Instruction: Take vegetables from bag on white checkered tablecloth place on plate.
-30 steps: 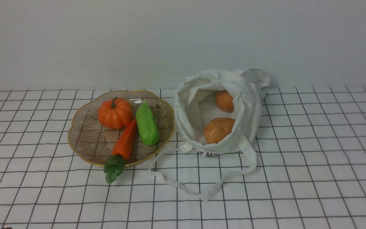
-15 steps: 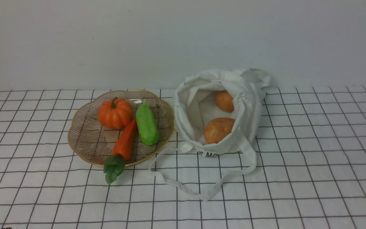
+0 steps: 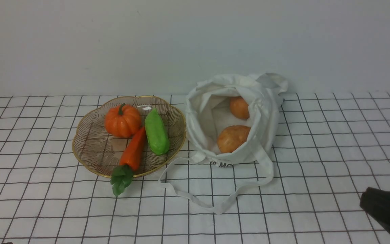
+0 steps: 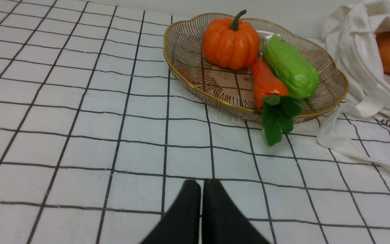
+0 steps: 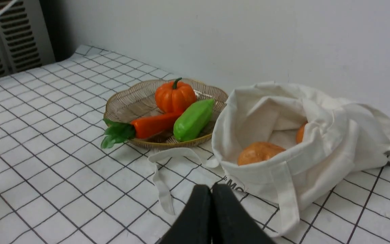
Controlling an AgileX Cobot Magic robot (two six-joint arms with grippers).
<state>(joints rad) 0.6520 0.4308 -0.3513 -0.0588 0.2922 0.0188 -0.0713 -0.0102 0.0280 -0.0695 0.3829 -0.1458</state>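
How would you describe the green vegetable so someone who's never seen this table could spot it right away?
Find the gold-rimmed glass plate left of the white bag on the checkered tablecloth. On it, the green vegetable lies nearest the bag, beside the carrot. It alone is green all over; the carrot and pumpkin are orange.

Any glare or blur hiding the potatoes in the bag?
Front view: even light, one small glare on the plate, both potatoes sharp. Left wrist view: only the left gripper blurs. Right wrist view: right gripper blurs, bag cloth half-hides one.
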